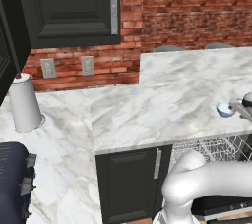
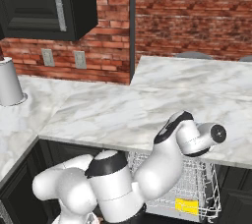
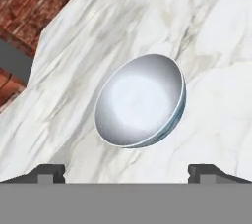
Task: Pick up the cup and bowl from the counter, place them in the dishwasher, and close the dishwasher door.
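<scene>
- The bowl point(image 3: 140, 101) in your hand view: small, shallow, round, pale blue-grey outside with a whitish, softly glossy inside and a thin light rim. It looks tilted toward the camera there.
- It sits on the counter point(image 1: 147, 105), near the front edge, above the open dishwasher point(image 1: 211, 152). In the left base view the bowl point(image 1: 226, 109) is just beside the gripper point(image 1: 242, 109), at the far right of the frame.
- Gripper point(image 3: 126, 171): the two dark fingertips point(image 3: 49, 173) sit wide apart at the bottom of the hand view, bowl between and beyond them, nothing held. The fingers don't touch the bowl.
- Counter is white marble with grey veins, smooth, L-shaped, over black panelled cabinet fronts point(image 1: 130, 183) with a steel handle.
- Dishwasher rack point(image 2: 194, 188) is white wire, pulled out under the counter edge, with a yellow block point(image 2: 187, 206) near its front.
- Back wall point(image 2: 187, 12) is rough red brick with two pale outlet plates point(image 1: 67, 67).
- A white cylindrical paper towel roll point(image 1: 23, 102) stands upright on the left stretch of counter, well apart from the bowl.
- Black upper cabinet point(image 1: 74, 7) with a steel bar handle hangs above.
</scene>
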